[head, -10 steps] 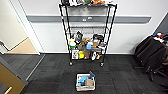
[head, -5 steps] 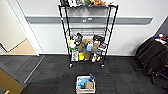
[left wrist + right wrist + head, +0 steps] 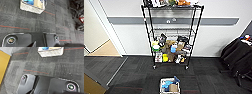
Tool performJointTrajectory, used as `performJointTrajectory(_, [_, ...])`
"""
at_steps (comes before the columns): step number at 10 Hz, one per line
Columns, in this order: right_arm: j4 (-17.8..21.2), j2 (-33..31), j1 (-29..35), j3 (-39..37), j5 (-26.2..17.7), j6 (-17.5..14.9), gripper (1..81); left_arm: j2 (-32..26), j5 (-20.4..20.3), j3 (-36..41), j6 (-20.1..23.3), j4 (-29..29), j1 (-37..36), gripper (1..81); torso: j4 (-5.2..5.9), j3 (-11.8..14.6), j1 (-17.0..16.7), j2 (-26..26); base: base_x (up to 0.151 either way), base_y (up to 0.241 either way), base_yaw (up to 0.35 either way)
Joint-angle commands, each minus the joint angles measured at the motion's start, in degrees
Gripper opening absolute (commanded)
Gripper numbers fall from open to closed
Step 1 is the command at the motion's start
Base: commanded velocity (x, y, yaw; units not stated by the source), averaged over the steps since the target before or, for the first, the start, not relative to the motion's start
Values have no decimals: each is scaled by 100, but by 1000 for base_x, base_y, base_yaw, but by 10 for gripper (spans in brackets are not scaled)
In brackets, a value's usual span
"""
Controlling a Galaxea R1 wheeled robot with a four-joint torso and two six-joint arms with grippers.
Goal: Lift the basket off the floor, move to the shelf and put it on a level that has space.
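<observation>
On the floor (image 3: 134, 75), straight ahead of the robot, sat one basket (image 3: 170, 86), low in the head view and well short of the shelf (image 3: 171, 37). Over the last second the whole head picture had slid: the shelf sat a little lower and the basket nearer the bottom edge, so the camera had moved in rather than the things. I judged that the robot was closing on the basket, with the lift not yet begun.

Both wrist views looked down on the carpet with the basket (image 3: 32, 5) apart from each arm; its cream side (image 3: 51, 52) showed in the right wrist view too. Whether either gripper was spread or pressed together I could not tell, and nothing was held.

Counted: one basket, holding something blue and a tan piece; one shelf on four poles. Its top tier was crowded, and the lower tiers were packed with goods. The level (image 3: 172, 31) second from the top looked bare, so room seemed to be there. One strip of tan wood flooring (image 3: 105, 50) lay off to the left.
</observation>
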Motion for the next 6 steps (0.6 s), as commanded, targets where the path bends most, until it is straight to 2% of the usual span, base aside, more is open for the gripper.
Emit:
performJointTrajectory(1, [-61, -59, 356, 38, -241, -23, 811, -54, 217, 125, -9, 11, -331, 811, 0, 0, 0, 0, 104, 0, 0])
performJointTrajectory(6, [-61, -59, 330, 38, -241, -23, 811, -54, 217, 107, -9, 11, -278, 811, 0, 0, 0, 0, 104, 0, 0])
